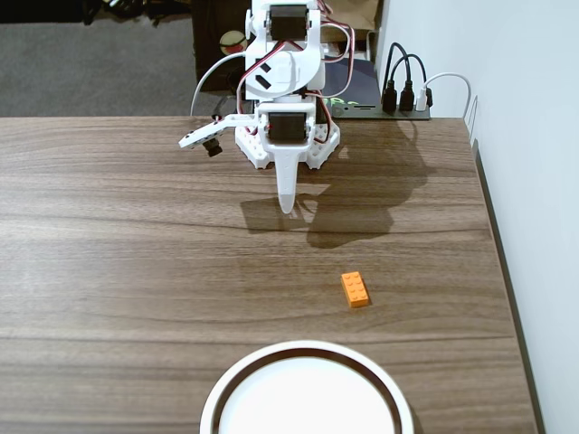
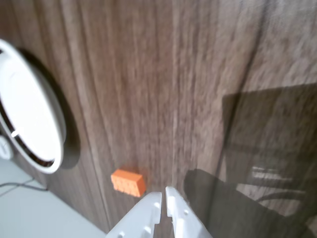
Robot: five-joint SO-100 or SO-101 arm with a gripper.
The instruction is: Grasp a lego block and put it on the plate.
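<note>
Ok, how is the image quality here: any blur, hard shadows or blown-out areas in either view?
Fixed view: sharp and evenly lit; the arm throws a distinct shadow on the table to the right of the gripper; the lego block is crisp. Wrist view: soft and smeared, wood grain streaked; the plate is overexposed, nearly featureless white; a large dark shadow covers the lower right.

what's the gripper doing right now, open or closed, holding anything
Gripper: closed, fingertips nearly together, holding nothing. The lego block lies on the table beside it, untouched.
</note>
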